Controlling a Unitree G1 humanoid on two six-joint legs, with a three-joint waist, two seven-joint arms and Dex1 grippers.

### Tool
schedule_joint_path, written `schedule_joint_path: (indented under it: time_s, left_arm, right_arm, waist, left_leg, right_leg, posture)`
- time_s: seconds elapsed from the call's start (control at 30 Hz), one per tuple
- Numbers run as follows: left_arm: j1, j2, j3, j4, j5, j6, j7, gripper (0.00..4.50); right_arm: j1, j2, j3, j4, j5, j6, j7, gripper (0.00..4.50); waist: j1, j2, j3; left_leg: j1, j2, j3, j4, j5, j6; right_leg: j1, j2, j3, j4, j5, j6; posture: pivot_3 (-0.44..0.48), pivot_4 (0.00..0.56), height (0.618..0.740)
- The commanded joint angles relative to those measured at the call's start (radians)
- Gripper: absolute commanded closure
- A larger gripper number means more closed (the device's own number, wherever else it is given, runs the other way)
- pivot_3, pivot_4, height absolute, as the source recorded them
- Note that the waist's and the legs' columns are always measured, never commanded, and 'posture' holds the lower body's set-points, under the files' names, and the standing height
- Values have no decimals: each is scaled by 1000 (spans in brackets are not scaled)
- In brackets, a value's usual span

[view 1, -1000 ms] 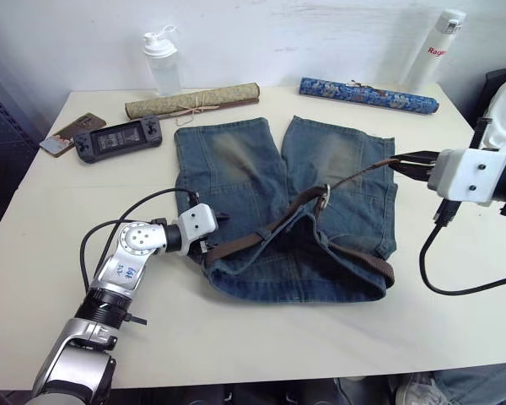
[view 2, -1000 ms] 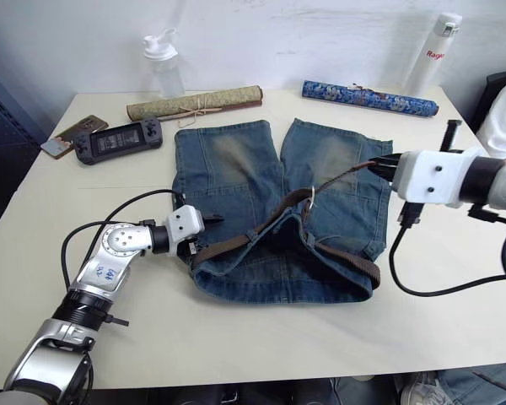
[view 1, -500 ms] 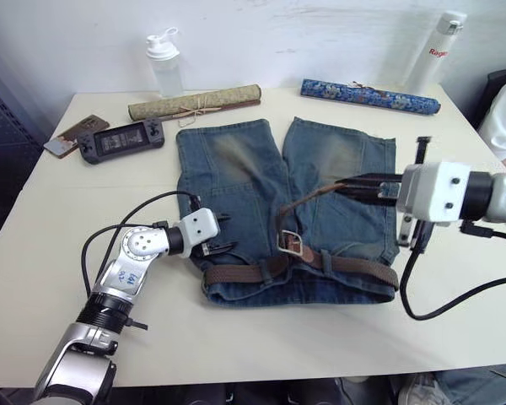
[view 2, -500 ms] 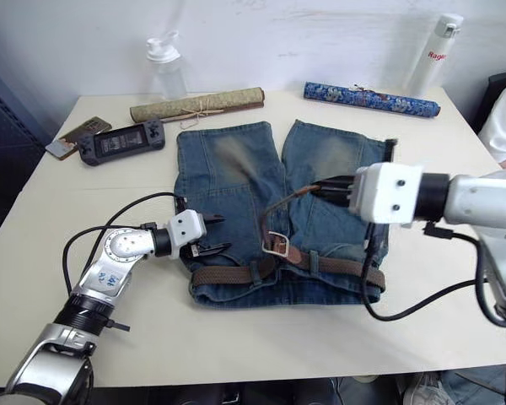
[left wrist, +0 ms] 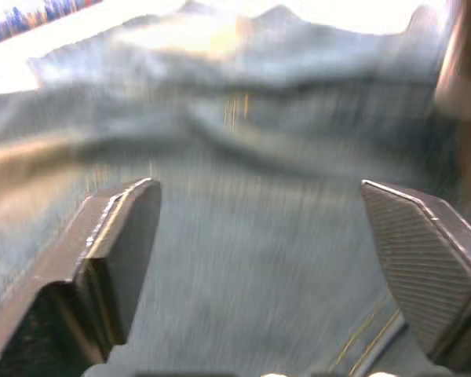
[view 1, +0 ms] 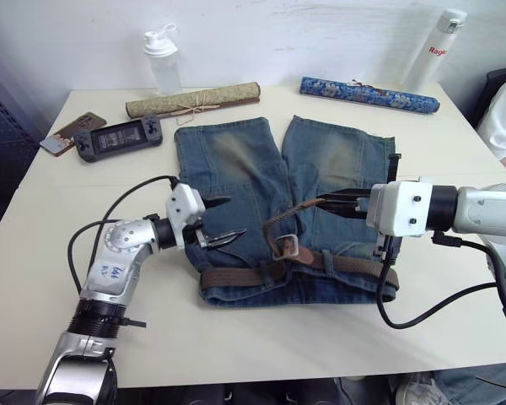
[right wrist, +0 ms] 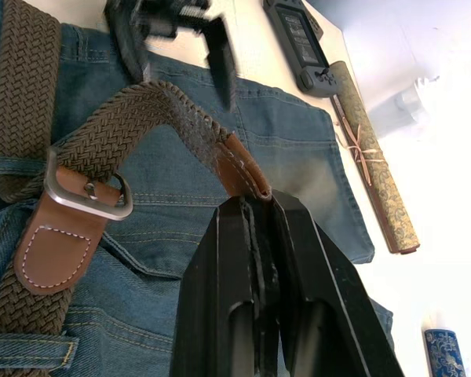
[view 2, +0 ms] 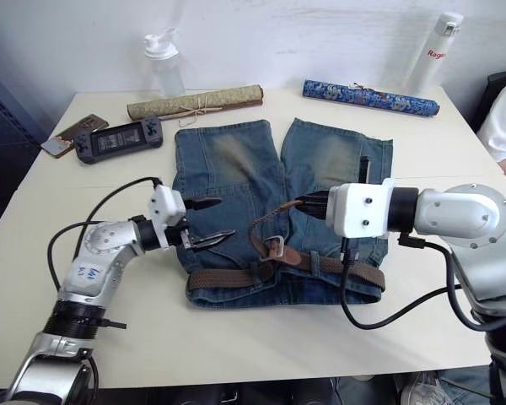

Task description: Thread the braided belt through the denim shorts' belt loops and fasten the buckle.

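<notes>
Fastening step: right gripper (right wrist: 255, 206) pinches olive-brown braided belt (right wrist: 133, 126) tan tip, already through square silver buckle (right wrist: 86, 188); left gripper (view 1: 223, 221) spread, empty. Next: pull snug, seat prong.

The left gripper (view 1: 222, 221) hangs with its jaws spread wide, arm bent at the elbow, while the right gripper (view 1: 327, 202) reaches inward, jaws pinched closed.
</notes>
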Motion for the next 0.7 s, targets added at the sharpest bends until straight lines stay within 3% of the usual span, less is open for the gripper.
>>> schedule_joint_path:
  time_s: [0.03, 0.13, 0.37, 0.57, 0.67, 0.7]
  left_arm:
    - [9, 29, 48, -174, -149, 176, -13, 59]
    - [-3, 20, 25, -267, -177, 246, 10, 59]
    - [-20, -42, -112, -316, 30, 187, 152, 59]
    - [2, -75, -143, -325, 117, 146, 215, 59]
    - [7, -85, -135, -326, 115, 136, 216, 823]
    - [8, -89, -131, -328, 105, 130, 209, 1416]
  right_arm:
    - [8, 16, 28, 1, -50, -29, -16, 4500]
    - [3, 34, 64, 9, -98, -28, -29, 4500]
    - [-44, 92, 118, 1, -142, -4, -50, 4500]
    - [-41, 102, 117, -9, -147, 12, -52, 4500]
    - [-38, 102, 114, -13, -146, 22, -54, 4500]
    - [-37, 102, 113, -14, -147, 27, -55, 4500]
  waist:
    - [0, 0, 0]
    - [3, 0, 0]
    - [3, 0, 0]
    - [3, 0, 0]
    - [3, 0, 0]
    - [3, 0, 0]
  left_leg:
    - [0, 0, 0, 0, 0, 0]
    - [0, -1, 0, 0, 0, 0]
    - [0, -1, 0, 0, 0, 0]
    - [0, 0, 0, 0, 0, 0]
    - [0, 0, 0, 0, 0, 0]
    - [0, 0, 0, 0, 0, 0]
  right_leg:
    - [0, 0, 0, 0, 0, 0]
    - [0, 4, 1, 0, 0, 1]
    - [0, 6, 3, -1, 0, 1]
    - [0, 6, 3, -1, 0, 1]
    - [0, 6, 3, -1, 0, 1]
    - [0, 6, 3, -1, 0, 1]
  posture:
    - [0, 150, 717]
    - [0, 150, 717]
    - [0, 150, 717]
    - [0, 150, 717]
    - [0, 150, 717]
    - [0, 150, 717]
